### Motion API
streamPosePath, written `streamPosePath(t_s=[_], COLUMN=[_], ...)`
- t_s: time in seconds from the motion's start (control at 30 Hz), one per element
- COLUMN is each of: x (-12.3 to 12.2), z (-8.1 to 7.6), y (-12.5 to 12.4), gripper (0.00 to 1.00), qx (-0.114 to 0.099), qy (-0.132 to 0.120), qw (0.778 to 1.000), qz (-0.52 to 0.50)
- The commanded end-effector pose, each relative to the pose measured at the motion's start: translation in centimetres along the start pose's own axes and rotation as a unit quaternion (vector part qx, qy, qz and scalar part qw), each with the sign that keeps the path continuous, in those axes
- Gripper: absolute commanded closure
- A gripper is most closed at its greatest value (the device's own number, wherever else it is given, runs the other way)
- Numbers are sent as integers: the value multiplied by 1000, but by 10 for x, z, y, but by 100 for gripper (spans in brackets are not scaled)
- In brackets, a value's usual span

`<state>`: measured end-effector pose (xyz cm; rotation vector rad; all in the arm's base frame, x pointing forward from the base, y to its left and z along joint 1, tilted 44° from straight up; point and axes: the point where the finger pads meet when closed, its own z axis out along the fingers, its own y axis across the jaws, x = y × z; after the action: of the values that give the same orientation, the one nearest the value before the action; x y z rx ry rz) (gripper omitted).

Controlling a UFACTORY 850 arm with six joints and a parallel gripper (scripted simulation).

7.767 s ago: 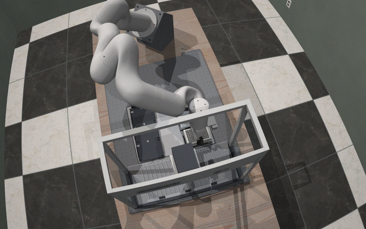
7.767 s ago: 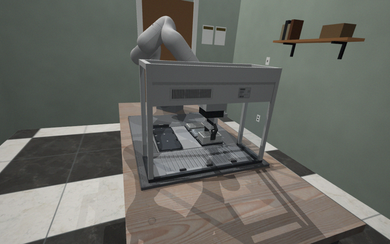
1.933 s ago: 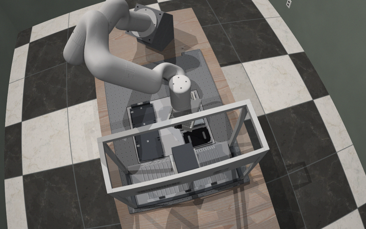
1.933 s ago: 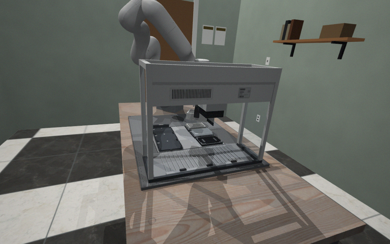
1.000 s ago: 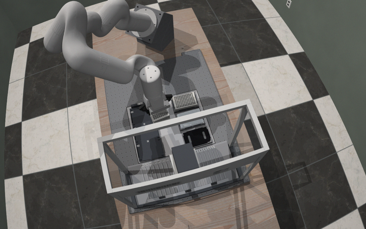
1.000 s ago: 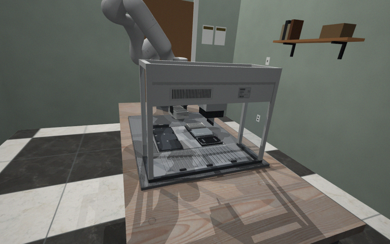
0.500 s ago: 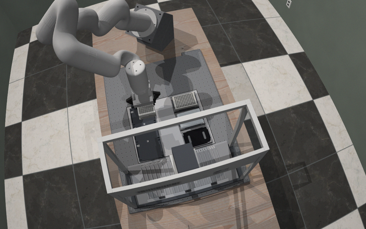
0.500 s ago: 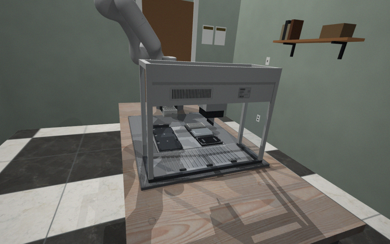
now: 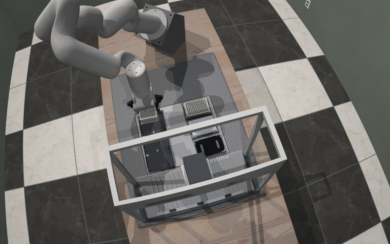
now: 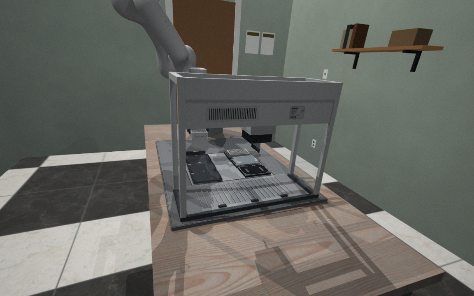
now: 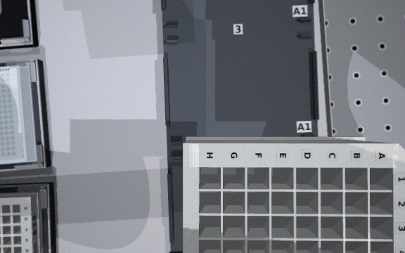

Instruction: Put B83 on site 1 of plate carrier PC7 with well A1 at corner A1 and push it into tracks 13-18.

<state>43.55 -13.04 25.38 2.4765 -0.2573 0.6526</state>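
One deep-well block, B83 [image 9: 148, 115], hangs in my gripper [image 9: 144, 105] above the near end of the carrier PC7 [image 9: 157, 151]; the gripper is clamped across the block at close to full spread. In my wrist view the block [image 11: 294, 197] fills the lower right, its column letters running H to A from left to right, the row numbers 1, 2, 3 down its right edge and a clipped corner at the upper right. Past its top edge I see the dark deck of PC7 [image 11: 259, 70] with a white "3" label and two "A1" labels along its right side. From the top I cannot tell how high the block sits over the carrier.

PC7 lies lengthwise on the apron, left of the nest row. In that row, B38 [image 9: 195, 107] sits nearest the arm's base, B33 [image 9: 203, 130] next, and the third nest [image 9: 210, 145] shows its bare black floor. Beyond them the numbered rails [image 9: 166, 179] run under the white instrument frame [image 9: 190, 122], with a dark grey box [image 9: 196, 167] hanging above them. The whole deck rests on the wooden counter [image 10: 268, 257].
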Motion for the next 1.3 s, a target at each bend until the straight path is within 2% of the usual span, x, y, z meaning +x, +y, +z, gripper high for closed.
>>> streamPosePath(t_s=[0.0, 0.27, 0.63, 0.7, 0.93, 1.2, 1.27], x=[0, 0, 0, 0, 0, 0, 0], z=[0, 0, 0, 0, 0, 0, 0], y=[0, 0, 0, 0, 0, 0, 0], gripper=[100, 100, 100, 100, 100, 100, 100], qx=[0, 0, 0, 0, 1, 1, 1], qy=[1, 1, 1, 1, 1, 1, 1], qw=[998, 986, 940, 940, 894, 826, 826], qz=[65, 165, 342, 342, 449, 564, 564])
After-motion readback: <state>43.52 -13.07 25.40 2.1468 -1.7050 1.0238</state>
